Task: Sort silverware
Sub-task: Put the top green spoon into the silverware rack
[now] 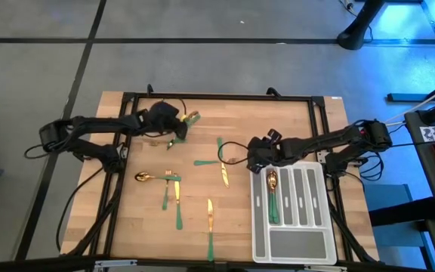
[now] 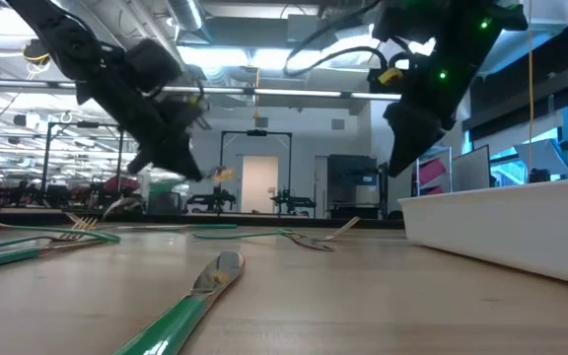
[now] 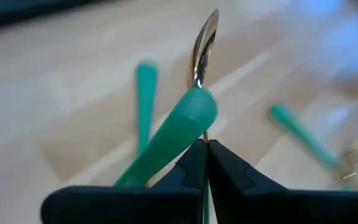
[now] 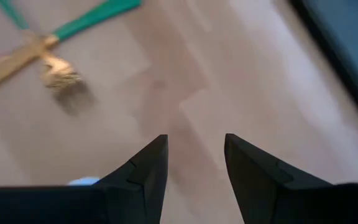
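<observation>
A gold-headed, green-handled spoon (image 3: 194, 93) is pinched between the closed fingers (image 3: 229, 177) of the left gripper (image 1: 174, 130), lifted clear of the table (image 1: 278, 121) near its far left part. Its long axis is tilted, the handle (image 3: 166, 140) running down into the fingertips and the shiny bowl pointing away from them. Whether the grip sits at the handle's middle or nearer its end cannot be told.

The tray (image 1: 293, 245), where silverware already lies in the second slot from the left, is well apart from the held spoon, across the table toward the right arm's side; a carry in that direction seems to be what is called for.

The right gripper (image 1: 257, 161) is held just beside the tray's far left corner, its fingers (image 4: 151, 168) parted and empty above bare wood. The crossed pieces (image 1: 221, 160) at the table's middle lie nearer to it than to the left arm. More silverware (image 1: 171, 189) is scattered over the near left part.
</observation>
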